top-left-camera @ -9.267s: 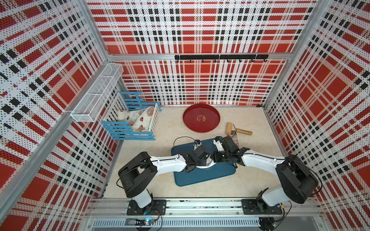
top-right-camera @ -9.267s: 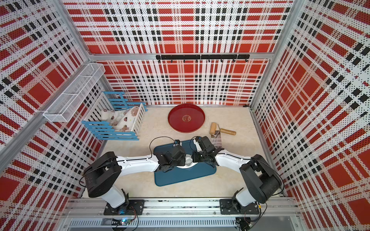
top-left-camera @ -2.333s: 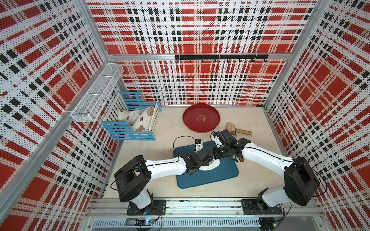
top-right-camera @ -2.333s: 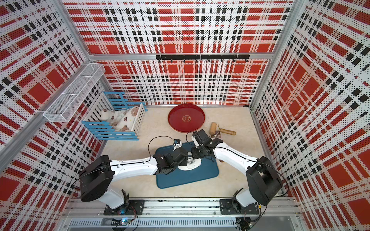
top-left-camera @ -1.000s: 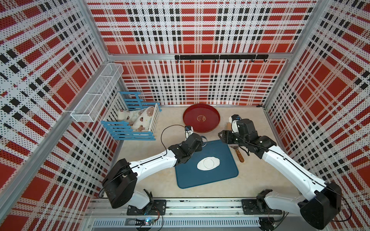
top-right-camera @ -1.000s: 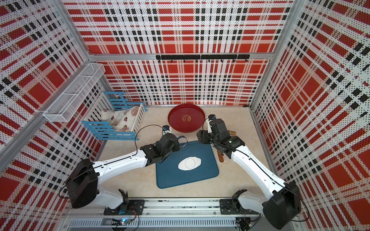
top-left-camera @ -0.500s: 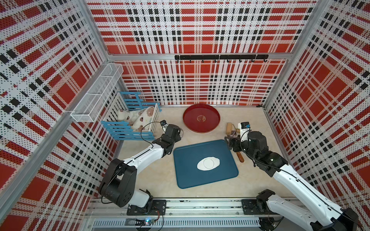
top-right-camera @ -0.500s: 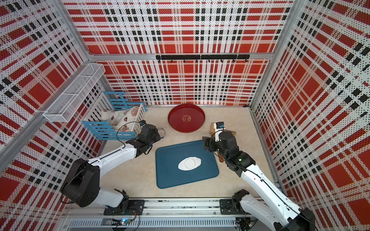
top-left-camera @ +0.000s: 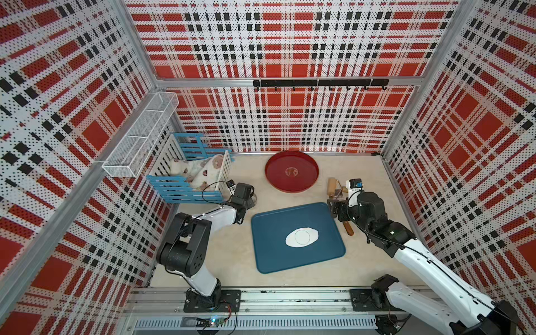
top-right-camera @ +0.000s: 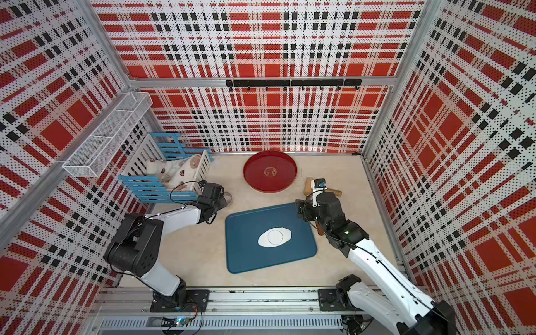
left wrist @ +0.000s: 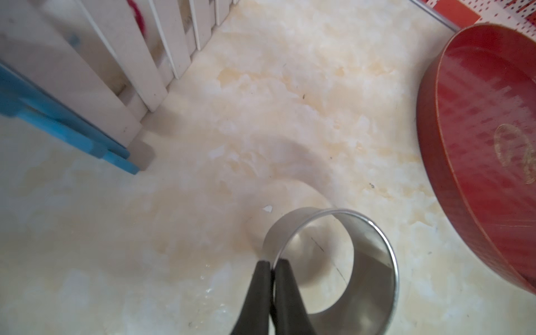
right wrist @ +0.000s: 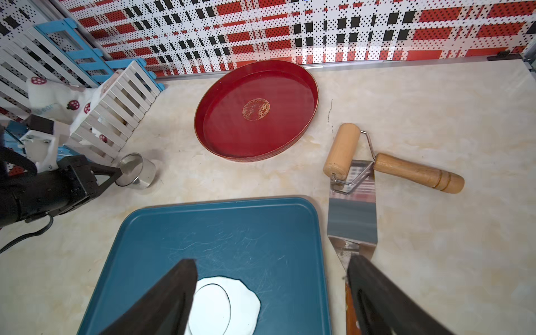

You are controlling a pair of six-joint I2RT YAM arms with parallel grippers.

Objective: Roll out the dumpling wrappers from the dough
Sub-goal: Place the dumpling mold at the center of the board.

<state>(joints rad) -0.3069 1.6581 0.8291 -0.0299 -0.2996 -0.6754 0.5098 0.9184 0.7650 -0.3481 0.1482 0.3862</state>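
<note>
Ring (right wrist: pixel 136 171) has left dough (top-left-camera: pixel 315 235) (spatula handle (top-left-camera: pixel 349 229) mostly hidden).

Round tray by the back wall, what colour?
The tray is red, gold emblem centred; right wrist view.

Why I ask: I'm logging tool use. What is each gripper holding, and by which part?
The left gripper is shut on the metal ring, pinching its thin wall. The right gripper is open and holds nothing.

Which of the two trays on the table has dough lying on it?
The blue rectangular tray: the white dough lies flat on it, while the round red tray behind it holds none.
</note>
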